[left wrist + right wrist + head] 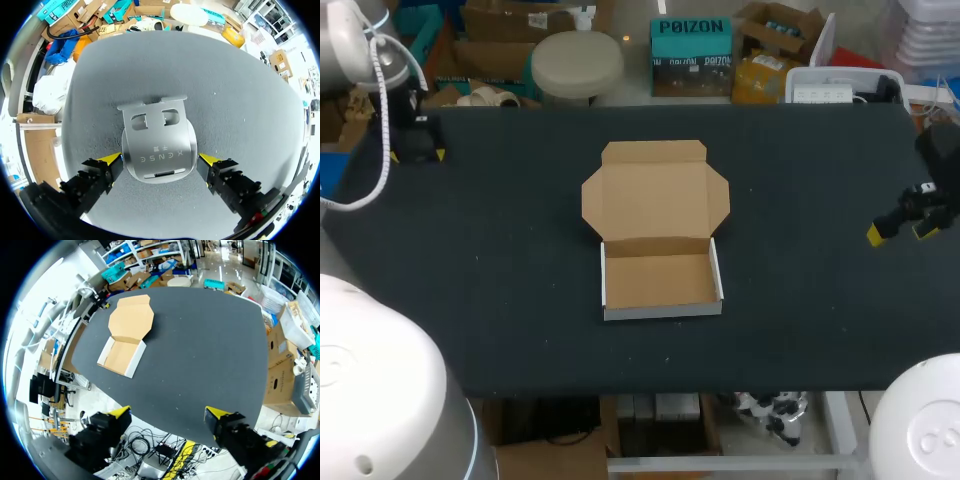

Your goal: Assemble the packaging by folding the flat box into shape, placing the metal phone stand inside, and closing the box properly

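The cardboard box point(660, 232) sits mid-table, folded into a shallow white-sided tray with its lid lying open and flat behind it; it also shows in the right wrist view as the box point(125, 337). The silver metal phone stand point(157, 145) lies flat on the table at the far left back. My left gripper point(159, 162) is low over it, open, one yellow fingertip point(111, 160) on each side of the stand's rounded end. In the head view my left gripper point(417, 140) hides the stand. My right gripper point(902, 231) hangs open and empty above the table's right side, far from the box.
The black mat of the table point(520, 300) stretches wide around the box. In the right wrist view my right gripper point(167, 414) hangs over the table's edge point(200, 426).
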`<state>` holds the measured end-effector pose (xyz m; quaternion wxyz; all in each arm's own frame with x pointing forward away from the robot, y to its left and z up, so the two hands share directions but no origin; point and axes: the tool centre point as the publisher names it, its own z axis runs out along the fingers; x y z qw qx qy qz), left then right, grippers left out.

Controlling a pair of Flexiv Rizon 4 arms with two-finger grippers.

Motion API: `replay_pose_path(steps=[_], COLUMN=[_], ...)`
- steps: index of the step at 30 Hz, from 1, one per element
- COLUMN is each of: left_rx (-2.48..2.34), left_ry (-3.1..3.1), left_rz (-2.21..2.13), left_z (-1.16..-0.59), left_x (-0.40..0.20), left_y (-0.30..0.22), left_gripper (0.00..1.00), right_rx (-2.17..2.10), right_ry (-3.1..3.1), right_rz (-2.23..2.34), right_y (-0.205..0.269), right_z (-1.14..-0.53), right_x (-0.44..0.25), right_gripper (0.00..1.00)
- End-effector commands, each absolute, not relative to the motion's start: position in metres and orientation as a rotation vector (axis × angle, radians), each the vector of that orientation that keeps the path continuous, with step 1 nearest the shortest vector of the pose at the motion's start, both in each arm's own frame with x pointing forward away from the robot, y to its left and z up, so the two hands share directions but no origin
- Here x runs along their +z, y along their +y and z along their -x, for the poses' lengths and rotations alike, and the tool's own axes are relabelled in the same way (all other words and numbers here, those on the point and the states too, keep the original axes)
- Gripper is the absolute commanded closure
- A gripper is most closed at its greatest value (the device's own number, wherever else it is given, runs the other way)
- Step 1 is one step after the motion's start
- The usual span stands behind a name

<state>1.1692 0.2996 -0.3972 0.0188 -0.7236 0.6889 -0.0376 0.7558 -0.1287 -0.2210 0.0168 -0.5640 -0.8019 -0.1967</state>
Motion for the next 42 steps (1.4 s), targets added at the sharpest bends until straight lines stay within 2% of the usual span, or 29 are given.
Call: replay_pose_path(steps=[1,17,28,42], left_rx=[-0.073,-0.064,-0.06,-0.06], left_ry=[2.16,2.141,2.129,2.127], left_rz=[2.271,2.294,2.309,2.321], left_z=[-1.181,-1.192,-1.196,-1.197], left_x=[-0.399,-0.4,-0.4,-0.401], left_y=[0.301,0.305,0.307,0.306], left_gripper=[0.0,0.01,0.18,0.26], right_rx=[-0.604,-0.604,-0.604,-0.604], right_ry=[-2.491,-2.491,-2.491,-2.491], right_rz=[1.752,1.752,1.752,1.752], right_y=[-0.129,-0.129,-0.129,-0.129], right_z=[-0.755,-0.755,-0.755,-0.755], right_x=[-0.219,-0.219,-0.219,-0.219], right_gripper=[0.0,0.0,0.0,0.0])
